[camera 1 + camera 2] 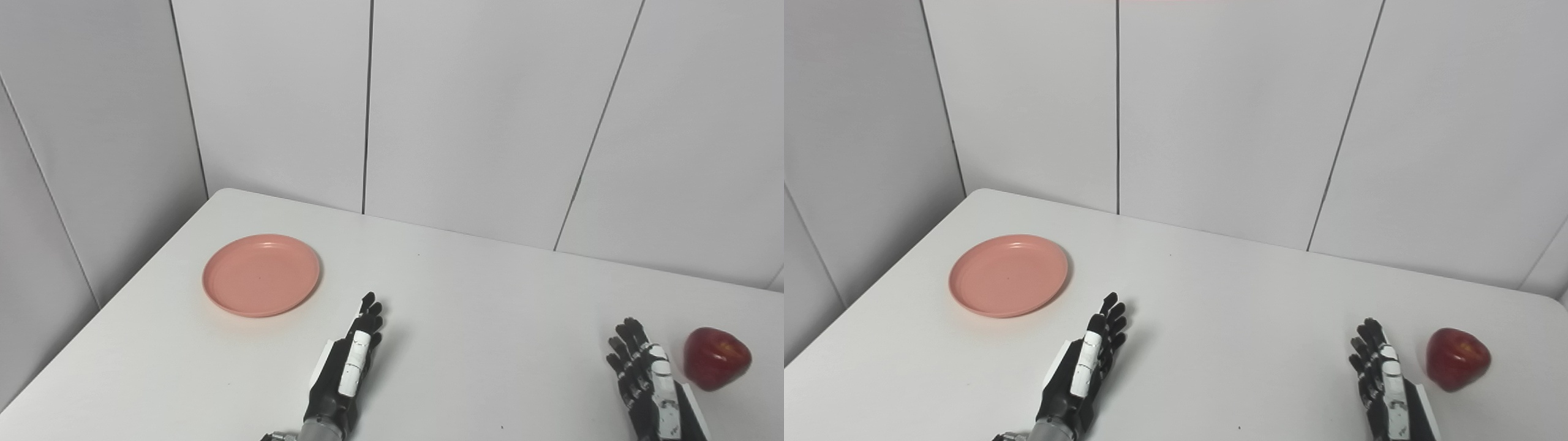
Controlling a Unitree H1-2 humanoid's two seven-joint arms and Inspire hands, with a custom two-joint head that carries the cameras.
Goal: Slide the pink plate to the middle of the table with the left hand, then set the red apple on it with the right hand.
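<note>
The pink plate (261, 274) lies flat and empty on the left part of the white table (478, 306). The red apple (715, 357) rests on the table at the far right. My left hand (348, 367) is open, fingers straight and pointing away, low over the table a little to the right of and nearer than the plate, not touching it. My right hand (646, 380) is open and empty, fingers straight, just left of the apple with a small gap between them. The scene also shows in the right eye view: plate (1008, 275), apple (1456, 358).
White wall panels stand close behind the table and along its left side. The table's left edge runs diagonally near the plate, and its rounded far-left corner (226, 193) is visible.
</note>
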